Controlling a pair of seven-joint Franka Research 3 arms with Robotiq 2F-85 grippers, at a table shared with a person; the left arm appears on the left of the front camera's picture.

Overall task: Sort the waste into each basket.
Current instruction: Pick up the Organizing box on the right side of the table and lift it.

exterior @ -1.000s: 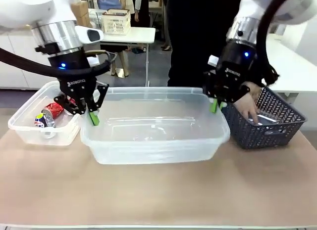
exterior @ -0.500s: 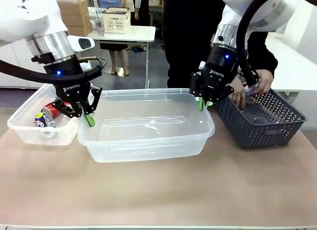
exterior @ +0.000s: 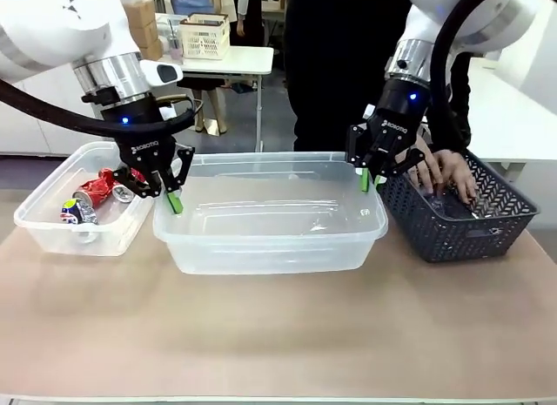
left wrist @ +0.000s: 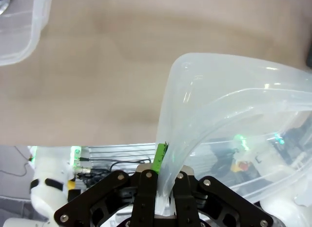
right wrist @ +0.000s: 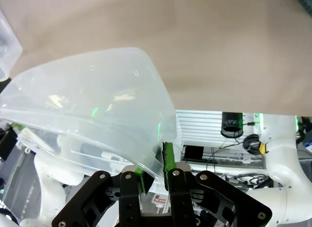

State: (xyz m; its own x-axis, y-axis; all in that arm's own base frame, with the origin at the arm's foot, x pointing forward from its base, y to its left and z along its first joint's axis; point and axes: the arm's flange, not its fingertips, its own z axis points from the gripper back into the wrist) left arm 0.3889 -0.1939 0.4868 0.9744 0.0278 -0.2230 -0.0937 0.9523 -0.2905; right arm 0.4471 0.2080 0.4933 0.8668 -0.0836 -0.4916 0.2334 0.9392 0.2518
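Judging from the crushed cans [exterior: 94, 196] lying in the small tub [exterior: 45, 232] at the bench's left edge, sorting looks nearly done, with both arms' jaws clamped on opposite end rims of the empty-looking large tub [exterior: 270, 248].

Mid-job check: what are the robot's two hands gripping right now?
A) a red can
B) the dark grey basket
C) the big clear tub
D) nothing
C: the left hand and the right hand each pinch one end of the big clear tub, and both wrist views show its wall clamped.
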